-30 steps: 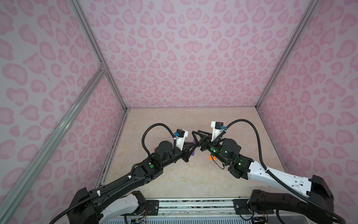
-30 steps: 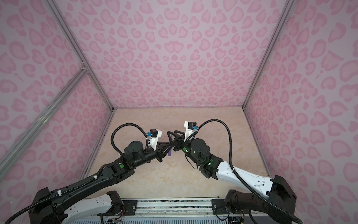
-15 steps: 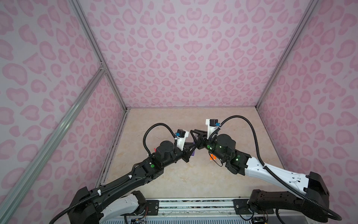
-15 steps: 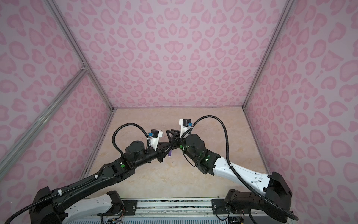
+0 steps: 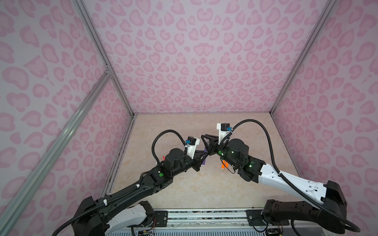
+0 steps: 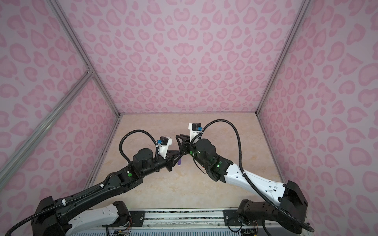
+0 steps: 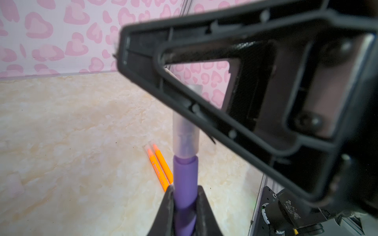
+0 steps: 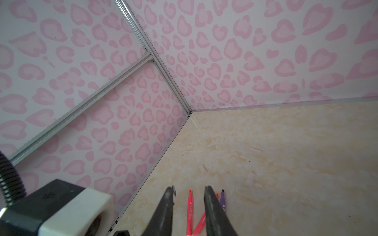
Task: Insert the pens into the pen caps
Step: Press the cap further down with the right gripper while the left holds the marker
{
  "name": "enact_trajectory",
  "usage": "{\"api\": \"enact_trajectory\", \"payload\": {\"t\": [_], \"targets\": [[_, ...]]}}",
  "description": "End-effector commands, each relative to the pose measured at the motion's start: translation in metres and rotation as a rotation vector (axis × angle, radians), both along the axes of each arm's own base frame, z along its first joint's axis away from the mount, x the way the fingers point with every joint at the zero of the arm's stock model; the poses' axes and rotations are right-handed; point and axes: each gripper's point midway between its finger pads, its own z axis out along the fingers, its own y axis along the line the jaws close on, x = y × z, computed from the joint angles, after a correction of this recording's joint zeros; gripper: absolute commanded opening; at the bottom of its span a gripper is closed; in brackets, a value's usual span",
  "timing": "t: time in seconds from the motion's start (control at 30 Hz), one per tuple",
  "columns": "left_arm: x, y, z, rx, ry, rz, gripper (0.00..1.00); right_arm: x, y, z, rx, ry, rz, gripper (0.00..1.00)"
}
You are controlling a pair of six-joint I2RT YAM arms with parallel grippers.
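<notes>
Swinging in closer than a second ago, the right tool (image 8: 189,189) now lies across the cap (image 7: 185,139), which already holds the tip of the purple pen (image 7: 185,175). Its fingertips (image 8: 209,196) stand apart, and I cannot tell if they pinch. The left tool (image 7: 185,189) clamps that pen above the table (image 7: 61,122). On it loose caps (image 8: 204,169) lie empty.

left arm (image 5: 133,190): stretched forward and inward, wrist raised
left gripper (image 7: 185,191): clamped tight on the purple pen (image 7: 185,177)
right arm (image 5: 286,179): angled inward, brought nose to nose with the left
right gripper (image 8: 189,190): jaws seen a little apart, a grip can't be made out tbh
</notes>
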Motion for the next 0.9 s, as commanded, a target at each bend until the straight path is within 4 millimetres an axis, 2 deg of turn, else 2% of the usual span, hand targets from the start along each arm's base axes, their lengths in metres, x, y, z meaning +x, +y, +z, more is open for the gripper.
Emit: {"api": "enact_trajectory", "payload": {"t": [0.0,0.23,0.4,0.67,0.87], "targets": [[0.002,-0.001,0.011,-0.019,-0.035,0.003,0.04,-0.002,0.003,-0.003,-0.012,0.004,0.018,0.25],[0.003,0.001,0.011,-0.02,-0.038,0.017,0.04,-0.005,0.011,-0.013,0.003,0.023,0.062,0.08],[0.004,0.004,0.012,-0.046,-0.027,0.031,0.04,-0.012,0.016,-0.025,0.016,0.037,0.102,0.01],[0.008,0.015,0.017,-0.132,0.007,0.019,0.04,-0.03,0.019,-0.054,0.048,0.077,0.174,0.0],[0.007,0.016,0.018,-0.165,0.02,-0.009,0.04,-0.058,0.024,-0.068,0.07,0.057,0.273,0.0]]}}
